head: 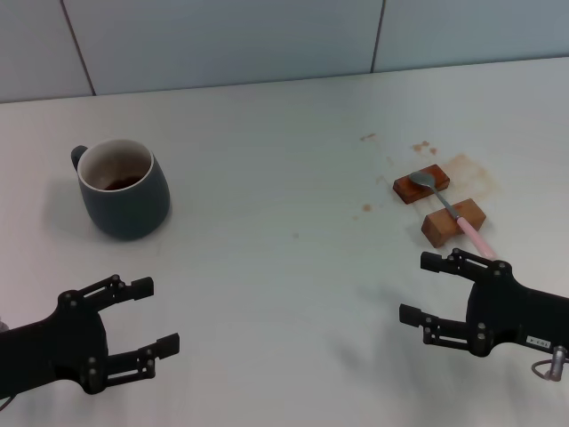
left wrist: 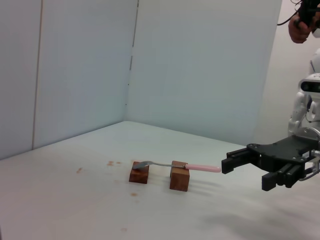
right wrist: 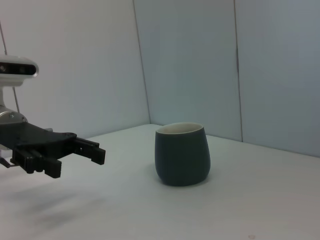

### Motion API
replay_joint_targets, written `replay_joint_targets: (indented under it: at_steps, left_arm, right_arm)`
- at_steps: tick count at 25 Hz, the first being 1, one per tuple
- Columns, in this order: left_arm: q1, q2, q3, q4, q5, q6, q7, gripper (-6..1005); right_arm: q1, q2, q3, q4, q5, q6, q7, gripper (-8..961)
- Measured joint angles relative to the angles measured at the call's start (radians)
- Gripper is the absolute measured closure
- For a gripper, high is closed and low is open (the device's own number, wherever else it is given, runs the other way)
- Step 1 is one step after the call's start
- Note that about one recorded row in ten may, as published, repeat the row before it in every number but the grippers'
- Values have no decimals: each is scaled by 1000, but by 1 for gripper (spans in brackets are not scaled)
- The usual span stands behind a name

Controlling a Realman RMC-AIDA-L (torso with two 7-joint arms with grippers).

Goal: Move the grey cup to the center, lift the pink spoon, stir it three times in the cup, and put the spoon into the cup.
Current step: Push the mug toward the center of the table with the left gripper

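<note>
The grey cup (head: pixel 123 188) stands upright at the table's left, handle toward the back left, with dark liquid inside; the right wrist view shows it too (right wrist: pixel 182 154). The pink spoon (head: pixel 452 205) lies across two brown wooden blocks at the right, its metal bowl on the far block and its pink handle pointing toward the front; it also shows in the left wrist view (left wrist: pixel 177 165). My left gripper (head: pixel 156 316) is open near the front left, in front of the cup. My right gripper (head: pixel 425 288) is open near the front right, just in front of the spoon's handle end.
The far wooden block (head: pixel 421 184) and the near wooden block (head: pixel 452 222) hold the spoon off the table. Brown stains (head: pixel 462 165) mark the white table around them. A wall of pale panels runs along the table's far edge.
</note>
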Motion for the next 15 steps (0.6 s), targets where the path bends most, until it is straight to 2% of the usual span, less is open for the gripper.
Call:
replay_joint_targets:
  at_steps: [15]
  left_arm:
    - [2, -2, -2, 0, -1, 1, 0, 192]
  right_arm:
    - [0, 1, 0, 9, 2, 0, -4, 144]
